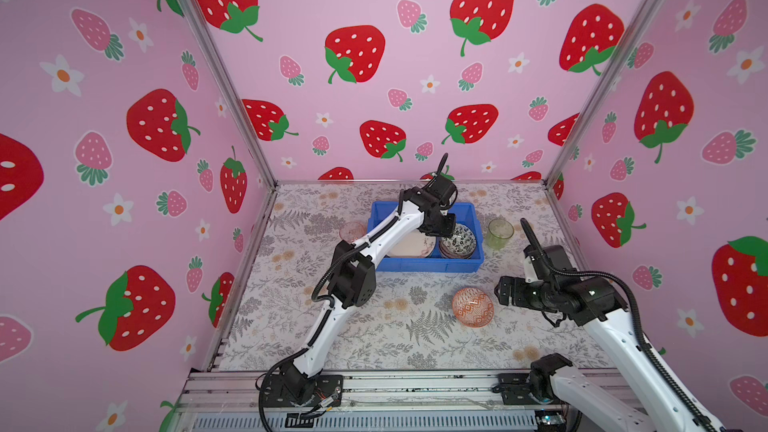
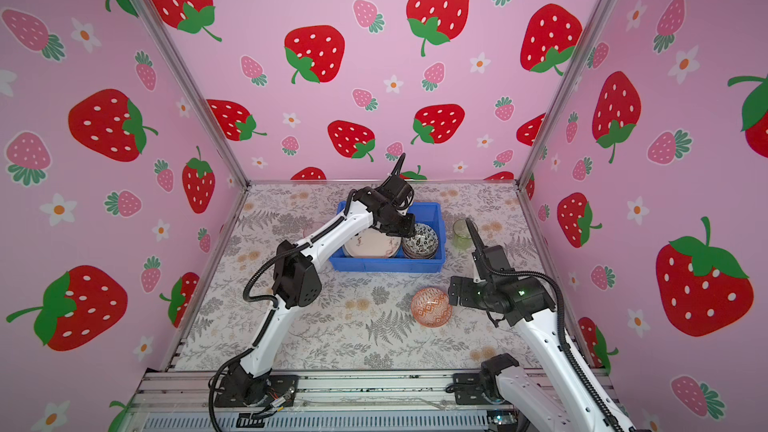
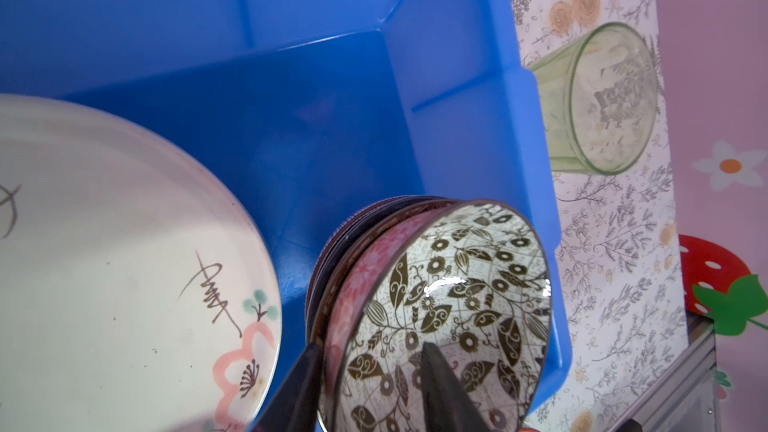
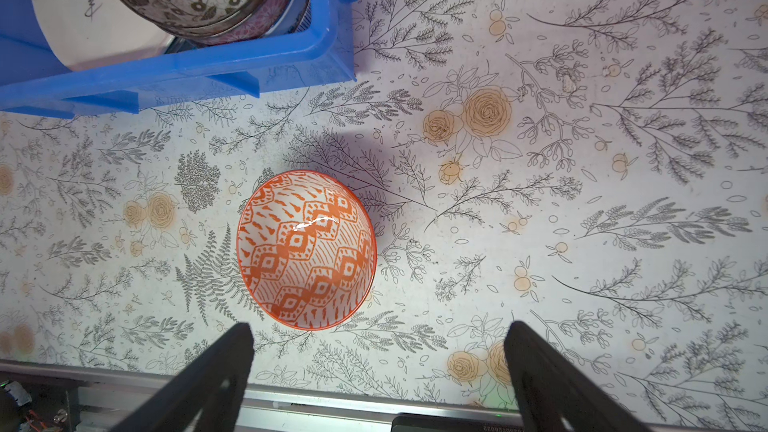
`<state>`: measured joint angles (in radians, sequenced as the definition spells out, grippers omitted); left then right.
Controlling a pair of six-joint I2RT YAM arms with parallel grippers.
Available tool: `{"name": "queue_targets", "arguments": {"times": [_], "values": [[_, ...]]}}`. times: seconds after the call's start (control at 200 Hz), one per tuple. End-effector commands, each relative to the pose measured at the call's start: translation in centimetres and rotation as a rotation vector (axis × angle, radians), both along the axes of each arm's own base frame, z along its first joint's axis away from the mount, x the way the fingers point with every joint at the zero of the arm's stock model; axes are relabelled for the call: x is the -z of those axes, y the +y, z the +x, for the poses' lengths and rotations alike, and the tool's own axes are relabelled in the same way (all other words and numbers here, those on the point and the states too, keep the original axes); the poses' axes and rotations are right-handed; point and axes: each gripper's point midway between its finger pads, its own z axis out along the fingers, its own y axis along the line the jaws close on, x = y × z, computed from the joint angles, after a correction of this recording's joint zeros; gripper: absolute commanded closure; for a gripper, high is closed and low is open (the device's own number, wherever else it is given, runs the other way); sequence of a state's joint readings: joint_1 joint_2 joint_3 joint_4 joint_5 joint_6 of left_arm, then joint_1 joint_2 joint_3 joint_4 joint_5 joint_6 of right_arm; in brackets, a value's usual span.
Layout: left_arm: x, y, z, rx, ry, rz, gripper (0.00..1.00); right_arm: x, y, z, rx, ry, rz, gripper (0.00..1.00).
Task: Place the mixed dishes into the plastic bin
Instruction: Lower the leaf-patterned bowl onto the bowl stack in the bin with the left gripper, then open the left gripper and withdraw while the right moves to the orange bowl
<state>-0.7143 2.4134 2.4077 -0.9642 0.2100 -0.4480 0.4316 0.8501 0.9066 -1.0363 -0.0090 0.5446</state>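
Blue plastic bin [image 1: 424, 264] holds a cream plate [image 3: 104, 263] and a bowl stack [image 3: 332, 243] topped by the black-and-white bowl [image 3: 457, 305]. Left tool [image 3: 370, 351] straddles that bowl's rim, jaws parted, gripping nothing. Right tool [image 4: 378, 338] stands wide open and empty near the orange bowl [image 4: 307, 249] on the surface [image 4: 582, 222], outside the bin.

The left white-and-black jointed robot arm [image 1: 328, 326] is stretching far forward with its elbow raised. Its wrist is bending down, so the left black parallel gripper [image 3: 370, 346] is pointing downward, its two slim fingers [image 3: 440, 384] standing partly apart. The right white-and-black jointed robot arm [image 1: 623, 351] is lying low and folding inward. The right black parallel gripper [image 4: 380, 326] is facing down with jaws spread wide.
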Motion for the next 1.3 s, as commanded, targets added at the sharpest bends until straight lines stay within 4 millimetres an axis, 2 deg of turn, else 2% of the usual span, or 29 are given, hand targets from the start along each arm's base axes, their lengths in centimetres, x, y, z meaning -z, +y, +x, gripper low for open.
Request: {"name": "queue_targets", "arguments": {"times": [0.0, 0.225, 0.44, 0.655, 0.71, 1.056, 1.181, 1.296], "values": [[-3.0, -1.4, -0.2, 0.022, -0.036, -0.074, 0.49, 0.6, -0.2, -0.1, -0.005, 0.013, -0.013, 0.03], [-5.7, -1.1, -0.7, 0.029, -0.069, -0.102, 0.34, 1.0, 0.1, -0.1, -0.01, 0.024, 0.002, 0.03], [-8.1, -0.1, -1.3, 0.028, -0.109, -0.106, 0.26, 1.5, 0.7, 0.0, -0.019, 0.033, 0.023, 0.03], [-9.6, 1.8, -2.2, 0.012, -0.144, -0.089, 0.19, 3.0, 1.7, 0.6, -0.049, 0.053, 0.047, 0.03], [-9.9, 2.4, -2.4, 0.002, -0.146, -0.091, 0.17, 4.2, 2.0, 0.8, -0.058, 0.092, 0.038, 0.03], [-9.7, 9.1, -4.5, -0.066, -0.144, -0.023, 0.1, 9.7, 2.6, 1.9, -0.092, 0.204, -0.013, 0.11], [-9.5, 12.8, -4.6, -0.142, -0.164, 0.024, 0.08, 11.5, 3.4, 1.9, -0.114, 0.248, 0.005, 0.18], [-9.2, 16.2, -5.0, -0.235, -0.168, 0.05, 0.03, 12.2, 3.9, 2.1, -0.124, 0.264, 0.017, 0.25]]}}
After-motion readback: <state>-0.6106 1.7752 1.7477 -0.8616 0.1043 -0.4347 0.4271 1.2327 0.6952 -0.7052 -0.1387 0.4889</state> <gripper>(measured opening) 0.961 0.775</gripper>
